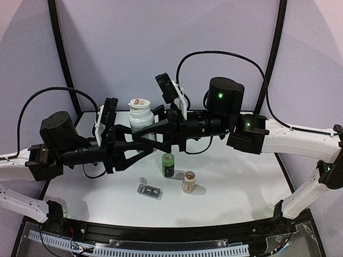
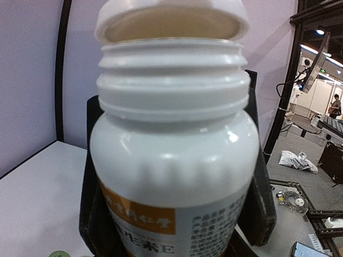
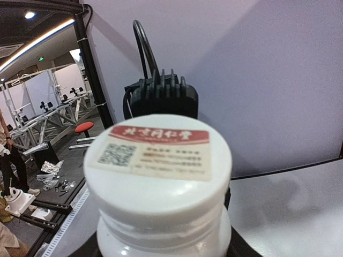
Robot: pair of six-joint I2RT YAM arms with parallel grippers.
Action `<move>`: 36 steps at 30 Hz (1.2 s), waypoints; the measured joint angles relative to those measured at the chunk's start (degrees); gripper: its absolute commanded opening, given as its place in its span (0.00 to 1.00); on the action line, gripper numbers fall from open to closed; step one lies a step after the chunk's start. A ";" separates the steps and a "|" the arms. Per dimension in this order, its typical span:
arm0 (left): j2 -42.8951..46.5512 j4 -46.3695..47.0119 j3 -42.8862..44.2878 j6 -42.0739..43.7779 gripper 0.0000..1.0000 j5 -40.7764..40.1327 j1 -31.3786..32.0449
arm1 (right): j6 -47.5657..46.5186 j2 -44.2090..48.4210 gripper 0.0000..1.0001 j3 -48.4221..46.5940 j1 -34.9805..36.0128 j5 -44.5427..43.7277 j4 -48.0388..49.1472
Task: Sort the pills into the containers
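At the left of the top view, the left gripper reaches in toward the middle and is closed on the body of the white bottle. In the left wrist view its black fingers press on both sides of the label. The cap with the red sticker sits on top, but bare screw threads show under it, so I judge that it is loose and not screwed down.

To the right of the bottle, the right gripper comes in with its fingers around the body, below the neck. Its fingers stand apart from the cap.

Lower in the frame, the grey pill box lies on the table with one clear lid raised. Just to its right stand a green bottle and then a small amber jar.

The danger I see is at the cap. If the right fingers knock it, they can push the loose cap sideways, and it may drop on the things below. A hard pull can also turn the bottle in the left grip, and a tilted open bottle would spill pills over the table instead of into the box.
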State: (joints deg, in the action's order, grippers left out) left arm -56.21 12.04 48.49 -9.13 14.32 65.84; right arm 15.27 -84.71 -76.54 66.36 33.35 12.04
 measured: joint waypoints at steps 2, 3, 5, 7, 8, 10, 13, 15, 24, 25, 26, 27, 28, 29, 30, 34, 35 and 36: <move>-0.04 0.36 0.00 -0.58 0.09 0.00 0.00 | -0.63 -0.15 0.33 -0.52 0.01 0.03 -0.49; -0.04 0.50 0.00 -0.78 0.10 -0.02 0.00 | -0.86 -0.23 0.28 -0.70 0.01 0.04 -0.64; -0.04 0.58 0.00 -0.85 0.26 -0.10 0.00 | -1.15 -0.26 0.21 -0.86 0.01 -0.02 -0.95; -0.03 0.56 0.00 -0.88 0.61 -0.23 0.02 | -1.26 -0.26 0.19 -0.92 0.01 -0.22 -1.18; -0.02 0.49 0.00 -0.99 0.79 -0.37 0.02 | -1.39 -0.25 0.19 -0.98 0.01 -0.32 -1.40; 0.13 0.37 0.00 -1.14 0.96 -1.29 0.04 | -1.88 -0.21 0.18 -1.21 0.04 -1.00 -2.43; 1.36 -0.24 -0.18 -1.97 0.99 -4.65 0.07 | -3.12 0.10 0.17 -1.24 0.08 -3.67 -5.81; 3.68 -1.64 -0.80 -3.32 0.99 -8.55 0.07 | -4.70 0.88 0.16 -0.79 0.10 -6.74 -8.99; 14.26 -15.06 0.65 -15.29 0.99 -21.34 0.04 | -10.72 3.76 0.15 0.46 0.14 -21.91 -21.91; 13.89 -16.64 1.77 -16.61 0.99 -22.14 0.04 | -11.00 3.74 0.15 0.46 0.14 -22.63 -22.65; 13.33 -18.11 2.91 -17.95 0.99 -22.93 0.04 | -11.31 3.67 0.15 0.42 0.14 -23.10 -23.21; 12.80 -19.26 3.93 -19.04 0.99 -23.57 0.04 | -11.55 3.57 0.15 0.32 0.14 -23.42 -23.62; 12.17 -20.09 4.74 -19.93 0.99 -24.05 0.04 | -11.68 3.28 0.15 -0.02 0.14 -23.76 -24.07; 11.53 -20.87 5.53 -20.80 0.99 -24.51 0.04 | -11.79 2.93 0.15 -0.41 0.14 -24.09 -24.50; 10.75 -21.43 6.18 -21.55 0.99 -24.97 0.04 | -11.80 2.42 0.15 -0.94 0.14 -24.32 -24.76; 6.95 -22.64 7.81 -23.45 0.99 -26.47 0.04 | -11.78 0.14 0.15 -3.26 0.14 -25.07 -25.75; 5.69 -22.74 8.13 -23.74 0.99 -26.77 0.04 | -11.78 -0.52 0.15 -3.86 0.14 -25.26 -25.89; 4.44 -22.82 8.43 -24.03 0.99 -27.06 0.04 | -11.78 -1.18 0.15 -4.39 0.14 -25.45 -25.95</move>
State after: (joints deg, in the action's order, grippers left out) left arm -51.77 -10.77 56.92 -33.16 -12.73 65.89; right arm 3.49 -85.89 -80.92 66.50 7.89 -13.91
